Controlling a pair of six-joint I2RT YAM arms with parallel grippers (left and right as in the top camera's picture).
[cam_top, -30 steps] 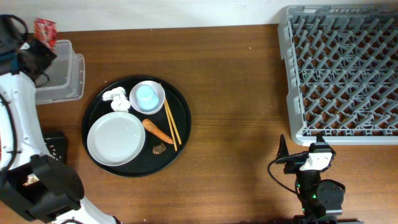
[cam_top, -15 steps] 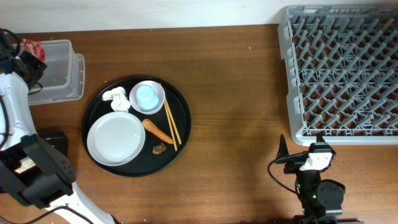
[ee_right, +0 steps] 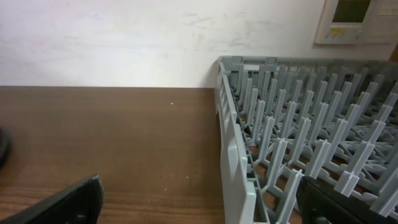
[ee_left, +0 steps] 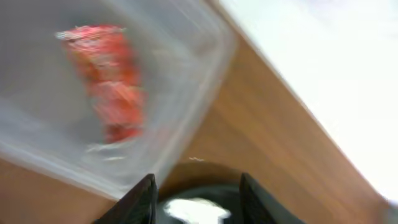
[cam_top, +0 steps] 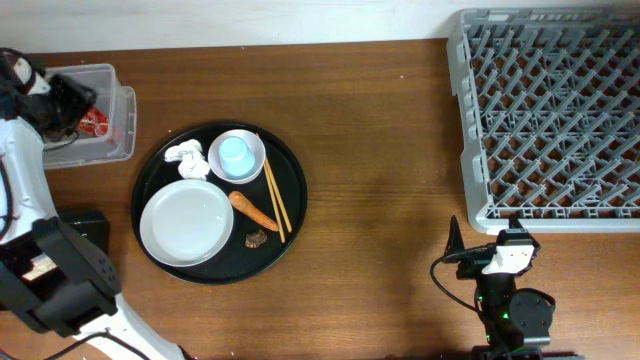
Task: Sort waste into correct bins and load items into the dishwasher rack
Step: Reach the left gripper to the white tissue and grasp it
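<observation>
One waste piece is already lying binned.

Overhead: the crumpled red-and-white wrapper (cam_top: 93, 122) is lying inside the clear rectangular plastic tub (cam_top: 127, 125), far left on the brown wooden counter (cam_top: 380, 150). The left pincer (cam_top: 75, 102) is hovering over that tub, presumably because wrappers belong there; its opening is not reading from up here. The round black tray (cam_top: 292, 180) is carrying everything else, grouped within the left arm's reach:
- one wadded white tissue (cam_top: 185, 157)
- one orange carrot piece (cam_top: 255, 210)
- one small brown lump (cam_top: 256, 239)
- one round white plate (cam_top: 187, 222)
- one small white cup with pale blue inside (cam_top: 237, 155)
- two thin light-wood chopsticks (cam_top: 274, 195), lying side by side

Rice flakes are too small to tell. One shallow black box (cam_top: 88, 225) is sitting just beside the tray, partly under the left arm, making two bins. One large grey lattice dishwasher rack (cam_top: 550, 110) is sitting far right with no dishes in it yet. The right pincer (cam_top: 484, 237) is sitting near its front corner, probably staged for loading.

Left wrist (blurred): the fingers (ee_left: 142, 202) are standing apart with nothing between them. The wrapper (ee_left: 106, 87) is resting on the tub (ee_left: 205, 106) floor, clear of both.

Right wrist: the right pincer (ee_right: 202, 208) is standing spread wide, gripping nothing and facing the rack (ee_right: 280, 149) wall.
</observation>
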